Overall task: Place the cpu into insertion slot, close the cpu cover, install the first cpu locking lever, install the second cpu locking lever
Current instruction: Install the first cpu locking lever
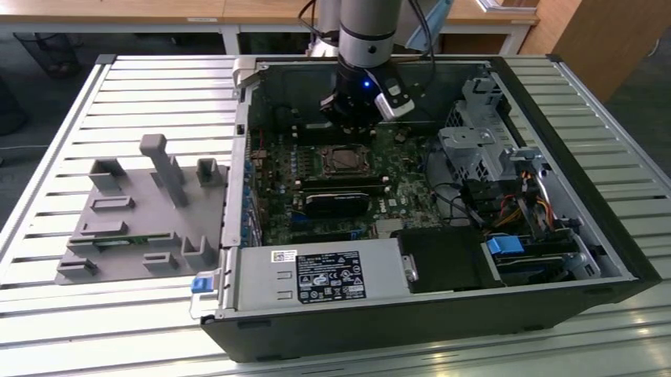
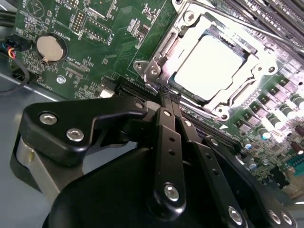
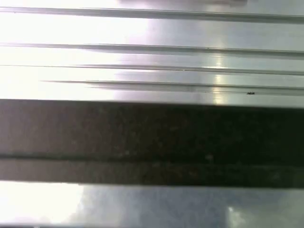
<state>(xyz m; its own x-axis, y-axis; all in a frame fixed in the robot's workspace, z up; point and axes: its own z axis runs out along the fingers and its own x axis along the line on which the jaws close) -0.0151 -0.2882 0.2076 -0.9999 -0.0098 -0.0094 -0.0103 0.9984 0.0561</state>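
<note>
Arm [image 1: 367, 31] is reaching down into an open computer case [image 1: 587, 236] lying on a slatted metal table [image 1: 126, 86] in the exterior view, with its gripper [image 1: 351, 118] hanging just above the far edge of the socket [image 1: 344, 159] on the green motherboard [image 1: 398, 200]. A grey fixture [image 1: 137, 212] is sitting on the table at the exterior view's left, right beside the case. In the second wrist view, the cpu [image 2: 207, 68] is lying flat in the socket [image 2: 187, 52], its pale top glaring under the light, and the cover [image 2: 251, 90] is lying down around it as a metal frame. The gripper [image 2: 169, 100] is showing black fingers [image 2: 167, 142] pressed together with nothing between them, their tips touching or nearly touching the socket's near corner. A round coin battery [image 2: 50, 48] is sitting on the board well apart from the socket. In the first wrist view, bright table slats [image 3: 152, 57] are running across behind a dark band [image 3: 152, 142], probably the case wall.
</note>
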